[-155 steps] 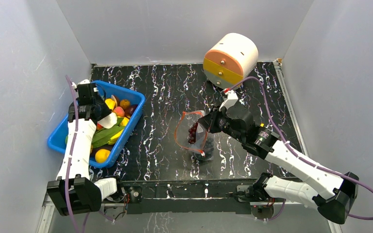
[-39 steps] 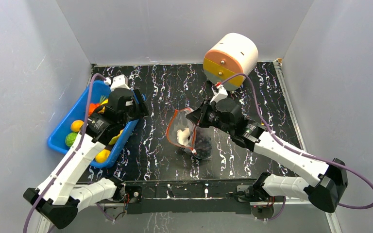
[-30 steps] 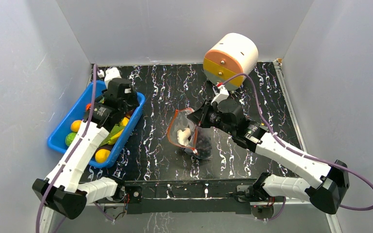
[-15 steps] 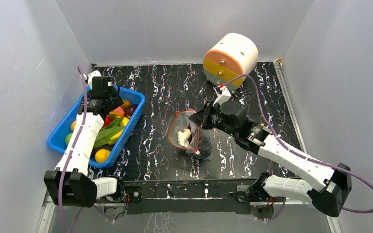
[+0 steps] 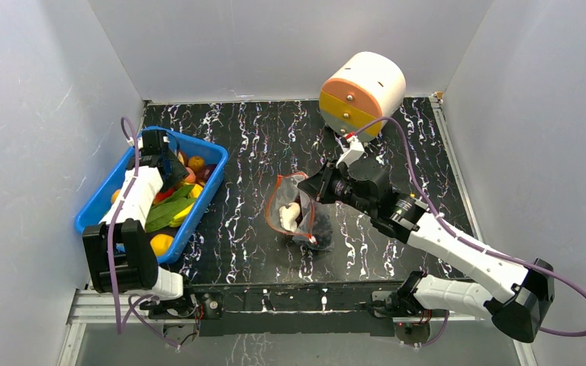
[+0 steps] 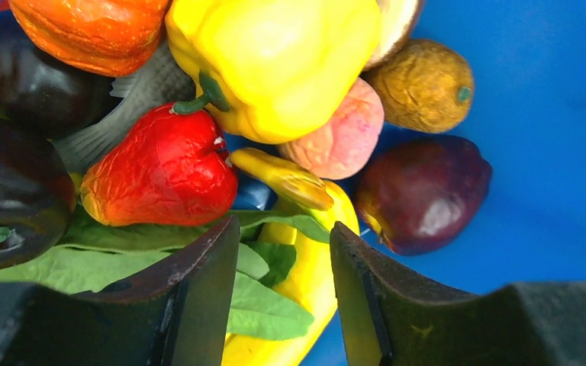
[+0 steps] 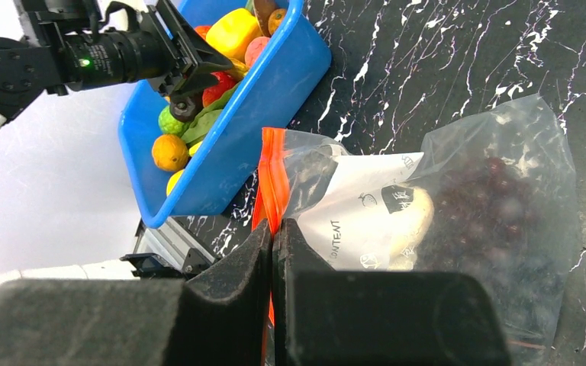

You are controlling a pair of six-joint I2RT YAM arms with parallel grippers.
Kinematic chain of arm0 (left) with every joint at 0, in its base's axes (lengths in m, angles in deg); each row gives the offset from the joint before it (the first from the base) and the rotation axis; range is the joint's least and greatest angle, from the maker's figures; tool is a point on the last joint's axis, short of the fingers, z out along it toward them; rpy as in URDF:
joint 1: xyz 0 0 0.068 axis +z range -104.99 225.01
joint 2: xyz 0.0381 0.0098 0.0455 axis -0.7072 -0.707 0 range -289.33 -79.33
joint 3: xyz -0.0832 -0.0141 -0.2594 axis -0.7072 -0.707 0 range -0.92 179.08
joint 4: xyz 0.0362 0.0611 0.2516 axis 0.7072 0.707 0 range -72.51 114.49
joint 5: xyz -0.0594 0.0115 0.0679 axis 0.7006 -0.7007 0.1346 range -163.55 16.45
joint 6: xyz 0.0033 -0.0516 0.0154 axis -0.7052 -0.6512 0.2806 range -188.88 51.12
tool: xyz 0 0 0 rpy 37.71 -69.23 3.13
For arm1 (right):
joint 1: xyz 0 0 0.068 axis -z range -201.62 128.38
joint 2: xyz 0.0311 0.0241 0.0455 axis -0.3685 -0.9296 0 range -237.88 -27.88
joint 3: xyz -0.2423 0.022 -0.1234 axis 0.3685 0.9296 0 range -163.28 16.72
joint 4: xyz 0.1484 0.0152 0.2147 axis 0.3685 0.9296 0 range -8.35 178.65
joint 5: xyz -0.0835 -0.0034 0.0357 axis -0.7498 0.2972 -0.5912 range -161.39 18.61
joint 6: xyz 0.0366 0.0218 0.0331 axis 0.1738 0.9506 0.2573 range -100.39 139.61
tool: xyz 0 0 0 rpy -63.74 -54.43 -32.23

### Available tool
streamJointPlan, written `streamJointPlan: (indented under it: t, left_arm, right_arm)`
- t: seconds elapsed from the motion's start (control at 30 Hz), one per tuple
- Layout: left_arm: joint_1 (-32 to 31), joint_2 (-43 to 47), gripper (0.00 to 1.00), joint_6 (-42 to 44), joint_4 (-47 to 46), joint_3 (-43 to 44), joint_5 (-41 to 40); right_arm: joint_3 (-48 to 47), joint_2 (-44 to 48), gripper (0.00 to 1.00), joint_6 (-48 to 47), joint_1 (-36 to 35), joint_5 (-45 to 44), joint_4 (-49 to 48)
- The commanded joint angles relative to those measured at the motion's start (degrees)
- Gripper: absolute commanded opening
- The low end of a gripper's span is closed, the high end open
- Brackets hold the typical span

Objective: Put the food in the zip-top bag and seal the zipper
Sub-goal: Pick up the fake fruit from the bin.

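Note:
The zip-top bag (image 5: 297,213) stands mid-table, mouth open toward the left, with purple grapes (image 7: 488,206) and a pale piece (image 7: 412,221) inside behind its white label. My right gripper (image 7: 273,229) is shut on the orange-red zipper (image 7: 272,183) at the bag's mouth. My left gripper (image 6: 282,259) is open, low inside the blue bin (image 5: 99,221), its jaws either side of a yellow banana (image 6: 317,267) under green leaves (image 6: 267,305). Around it lie a red piece (image 6: 164,171), a yellow pepper (image 6: 275,61), a peach piece (image 6: 339,141) and a dark purple fruit (image 6: 423,191).
A round white container with orange and yellow drawers (image 5: 360,93) stands at the back right. The blue bin sits against the left wall. Grey walls close in the table on three sides. The right arm's purple cable (image 5: 572,305) loops at the right.
My left arm has swung from near the bag back over the bin and dropped in among the food. A pale piece now lies in the bag. My right gripper keeps hold of the zipper.

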Motion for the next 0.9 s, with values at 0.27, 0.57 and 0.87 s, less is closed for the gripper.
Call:
streamJointPlan:
  t: [0.27, 0.57, 0.87]
  left_arm:
    - [3.5, -1.8, 0.47, -0.5, -6.4, -2.4, 3.6]
    - [3.7, -3.1, 0.47, -0.4, -7.9, -1.9, 5.5]
    - [3.7, -5.2, 0.45, 0.2, -7.4, -2.5, 6.0]
  right_arm:
    - [-0.3, 2.7, 0.00, -0.2, -0.1, -0.6, -4.7]
    - [-0.4, 2.4, 0.00, 0.2, -0.1, -0.2, -5.1]
    - [-1.2, 2.5, 0.00, -0.4, 0.0, -0.2, -5.2]
